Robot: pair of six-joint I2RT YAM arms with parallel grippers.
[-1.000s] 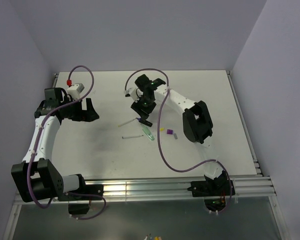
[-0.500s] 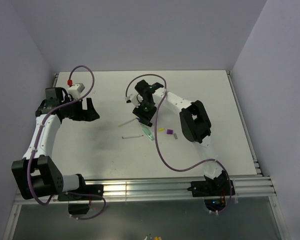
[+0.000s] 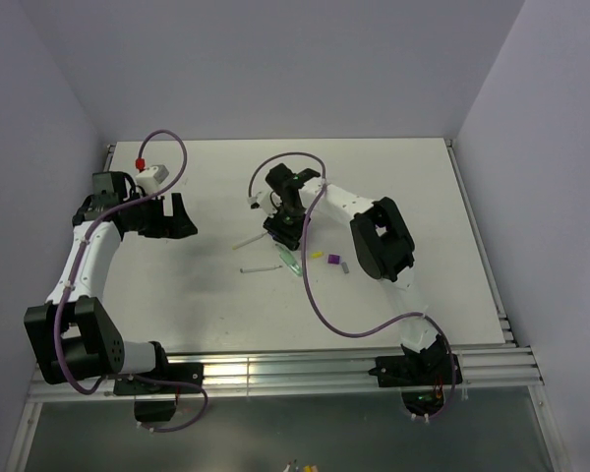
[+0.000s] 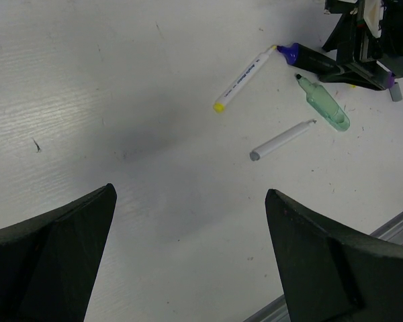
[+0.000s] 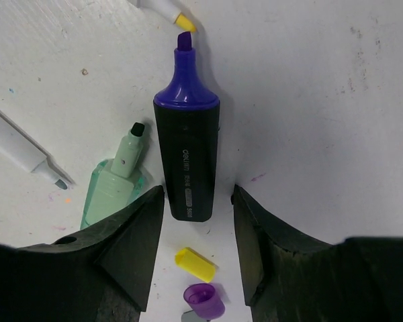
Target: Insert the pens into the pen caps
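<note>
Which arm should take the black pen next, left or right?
Right. The right pincer straddles the black pen, a finger on each side. The left pincer hangs open, well away from it.

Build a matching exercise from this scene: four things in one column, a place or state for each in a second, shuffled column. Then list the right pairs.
Things
1. black pen with purple chisel tip
2. translucent green pen
3. small yellow plastic cap
4. left gripper

Places or states
A. wide open, holding nothing
B. lying between the fingers of the right gripper
C. right beside the purple plastic cap
D. dark-tipped, lying alongside the black pen

Pairs: 1-B, 2-D, 3-C, 4-A
</note>
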